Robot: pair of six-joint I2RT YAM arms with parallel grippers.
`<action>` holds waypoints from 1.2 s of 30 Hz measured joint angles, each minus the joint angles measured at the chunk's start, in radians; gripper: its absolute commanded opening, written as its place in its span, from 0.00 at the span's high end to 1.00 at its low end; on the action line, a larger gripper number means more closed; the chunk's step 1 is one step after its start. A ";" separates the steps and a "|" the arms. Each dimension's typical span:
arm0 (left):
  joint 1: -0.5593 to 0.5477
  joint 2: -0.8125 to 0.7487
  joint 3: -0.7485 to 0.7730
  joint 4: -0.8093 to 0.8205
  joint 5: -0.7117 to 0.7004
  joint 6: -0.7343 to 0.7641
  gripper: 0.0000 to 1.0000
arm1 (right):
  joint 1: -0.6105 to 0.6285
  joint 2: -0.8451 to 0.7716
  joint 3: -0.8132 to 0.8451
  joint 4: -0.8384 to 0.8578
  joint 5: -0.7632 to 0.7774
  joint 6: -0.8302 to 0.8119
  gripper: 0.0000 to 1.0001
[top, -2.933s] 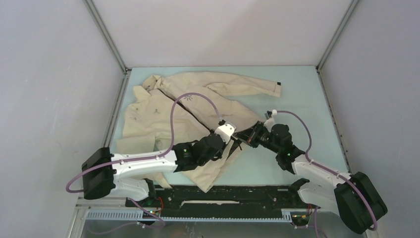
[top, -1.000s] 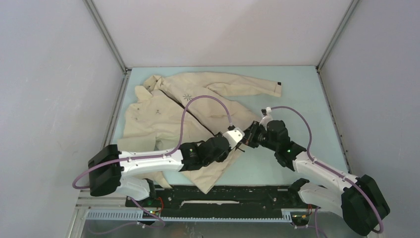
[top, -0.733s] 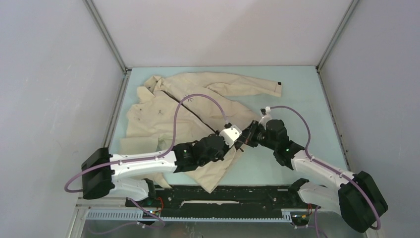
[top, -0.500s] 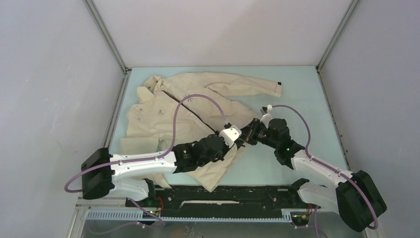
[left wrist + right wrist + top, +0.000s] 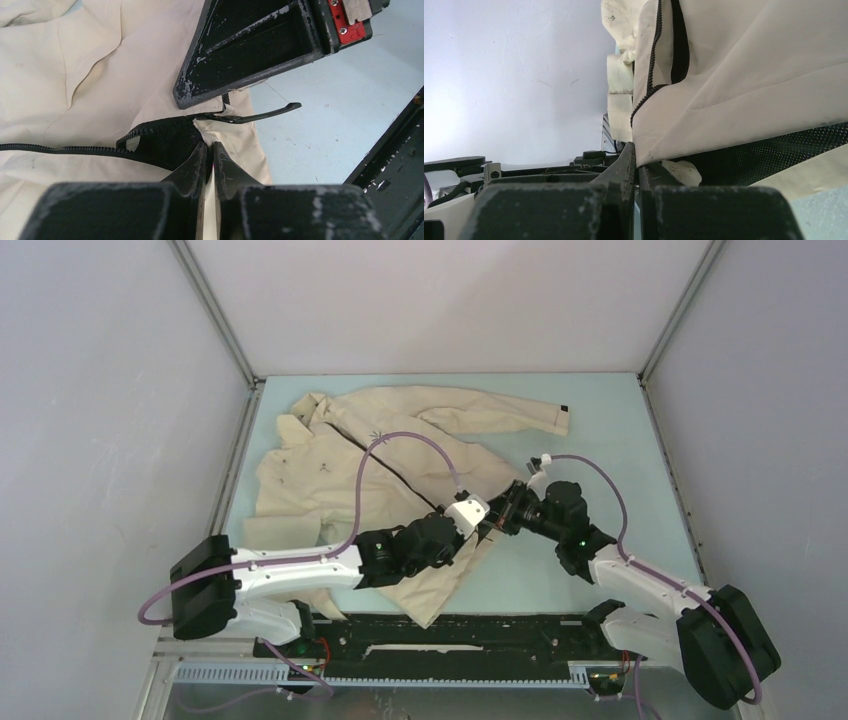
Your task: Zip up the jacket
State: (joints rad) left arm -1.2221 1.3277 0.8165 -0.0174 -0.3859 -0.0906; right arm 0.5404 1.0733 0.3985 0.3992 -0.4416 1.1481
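Note:
The beige jacket (image 5: 400,465) lies spread on the light-blue table (image 5: 610,430), collar at the far left, hem near the middle. My left gripper (image 5: 484,523) and right gripper (image 5: 503,520) meet at the hem by the zipper's lower end. In the left wrist view my left gripper (image 5: 210,149) is shut on the hem fabric beside the open zipper teeth (image 5: 60,149). The right gripper's finger (image 5: 260,45) sits just above the dark zipper pull (image 5: 260,114). In the right wrist view my right gripper (image 5: 636,152) is shut on the jacket's (image 5: 749,75) lower edge.
A black rail (image 5: 500,625) runs along the near table edge. Grey enclosure walls stand left, right and behind. The left arm's purple cable (image 5: 400,438) arches over the jacket. One sleeve with a black cuff tab (image 5: 563,408) reaches to the far right.
Both grippers have stayed together at the hem, shifting only slightly. The left arm has swung a little and the jacket body has shifted slightly with it.

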 measured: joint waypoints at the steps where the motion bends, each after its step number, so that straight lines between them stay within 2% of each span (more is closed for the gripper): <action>1: 0.000 0.000 0.000 0.000 0.001 -0.003 0.78 | -0.001 -0.002 -0.002 0.000 0.000 0.000 1.00; 5: -0.001 -0.013 0.000 -0.002 0.008 -0.016 0.58 | -0.004 -0.012 -0.010 0.000 -0.002 0.000 1.00; 11: 0.011 -0.121 -0.040 0.014 0.056 -0.045 0.40 | -0.009 -0.024 -0.011 -0.001 -0.007 0.000 1.00; 16: 0.062 -0.222 -0.085 0.011 0.111 -0.125 0.38 | -0.011 -0.029 -0.011 -0.002 -0.007 0.009 1.00; 21: 0.080 -0.237 -0.085 0.043 0.183 -0.262 0.47 | -0.011 -0.034 -0.011 -0.006 0.000 0.042 1.00; 26: 0.068 -0.225 -0.084 0.102 0.221 -0.363 0.43 | -0.010 -0.040 -0.011 -0.028 0.018 0.087 1.00; 32: 0.031 -0.208 -0.084 0.118 0.206 -0.251 0.42 | -0.011 -0.047 -0.011 -0.050 0.025 0.112 1.00; 36: 0.049 -0.208 -0.084 0.105 0.208 -0.175 0.46 | -0.011 -0.047 -0.011 -0.050 0.019 0.115 1.00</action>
State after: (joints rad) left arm -1.1732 1.1194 0.7330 0.0872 -0.1780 -0.2661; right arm 0.5297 1.0260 0.3870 0.3492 -0.4229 1.2633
